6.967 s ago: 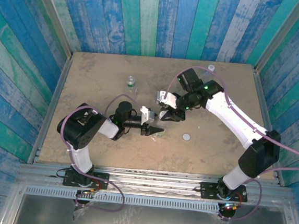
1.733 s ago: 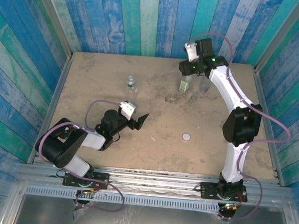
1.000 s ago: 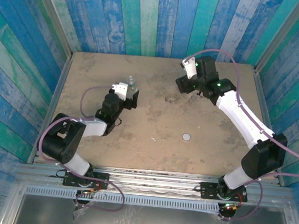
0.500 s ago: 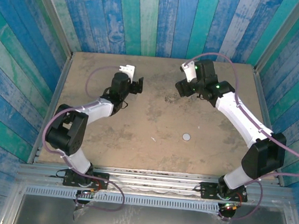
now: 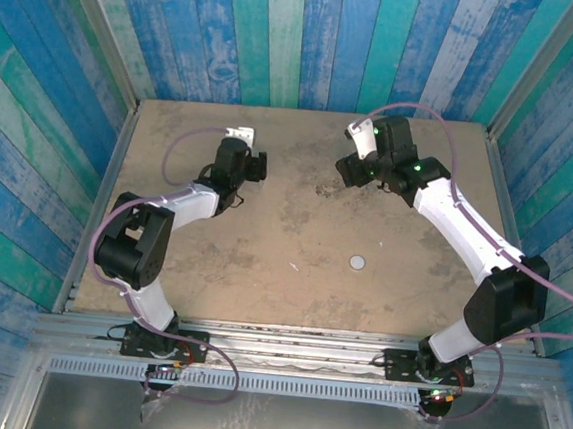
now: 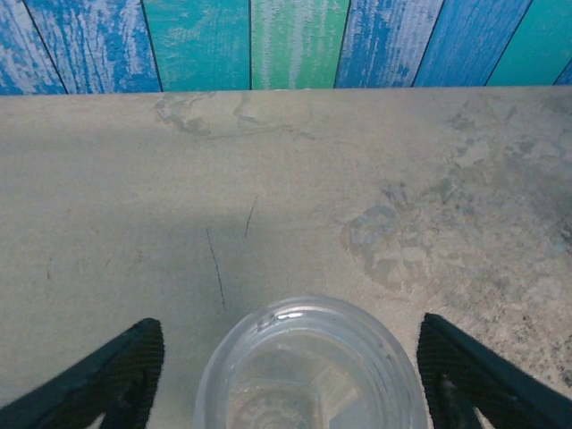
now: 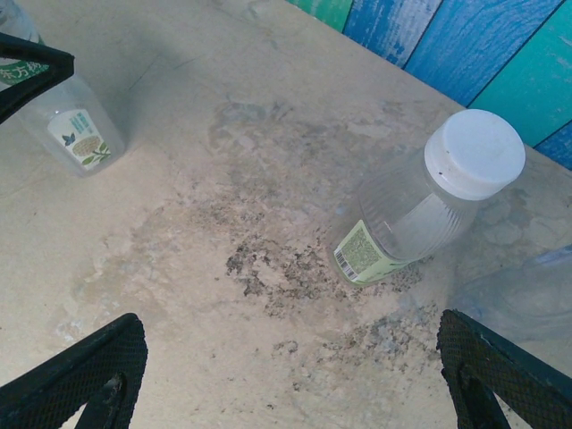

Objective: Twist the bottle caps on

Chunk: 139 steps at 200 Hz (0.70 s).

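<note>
A short clear bottle point(image 6: 308, 371) stands uncapped, its open mouth seen from above between the fingers point(image 6: 112, 375) of my left gripper point(image 6: 290, 380). The jaws are open, with a gap on each side. In the right wrist view that short bottle point(image 7: 79, 136) stands far left, with a left fingertip across it. A taller bottle point(image 7: 402, 223) with a pale green label wears a white cap point(image 7: 475, 154). A blue-tinted bottle point(image 7: 527, 295) shows at the right edge. My right gripper point(image 7: 290, 393) hangs open over bare table. A loose white cap point(image 5: 359, 263) lies mid-table. From above, the left gripper point(image 5: 254, 164) and right gripper point(image 5: 353, 172) are at the back.
The sandy tabletop point(image 5: 296, 225) is ringed by blue and green plank walls point(image 5: 282, 33) close behind the bottles. A dark stained patch point(image 7: 277, 259) marks the surface in front of the labelled bottle.
My left arm swung from mid-table to the back left, came over the short bottle, and its jaws have widened. The right arm has barely moved in the last second.
</note>
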Each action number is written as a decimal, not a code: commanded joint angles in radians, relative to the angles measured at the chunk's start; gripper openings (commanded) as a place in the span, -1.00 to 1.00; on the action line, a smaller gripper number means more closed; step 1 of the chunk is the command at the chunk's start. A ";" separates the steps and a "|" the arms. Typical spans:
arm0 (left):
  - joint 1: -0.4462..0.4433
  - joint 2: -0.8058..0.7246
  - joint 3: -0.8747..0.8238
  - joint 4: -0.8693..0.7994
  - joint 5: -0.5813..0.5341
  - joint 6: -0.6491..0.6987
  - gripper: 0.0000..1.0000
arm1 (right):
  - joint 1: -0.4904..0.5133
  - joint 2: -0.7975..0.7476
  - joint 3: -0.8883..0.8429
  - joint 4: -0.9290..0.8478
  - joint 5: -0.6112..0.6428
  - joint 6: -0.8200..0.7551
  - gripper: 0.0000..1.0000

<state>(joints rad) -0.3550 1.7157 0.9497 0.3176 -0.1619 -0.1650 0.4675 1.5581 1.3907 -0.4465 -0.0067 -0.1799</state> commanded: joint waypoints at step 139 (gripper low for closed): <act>-0.001 -0.019 -0.102 0.081 0.114 0.075 -0.08 | -0.010 -0.092 -0.141 0.061 -0.001 0.092 0.73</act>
<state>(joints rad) -0.3550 1.7153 0.8783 0.4187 -0.1101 -0.1249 0.4633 1.4891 1.2728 -0.4019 -0.0040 -0.1223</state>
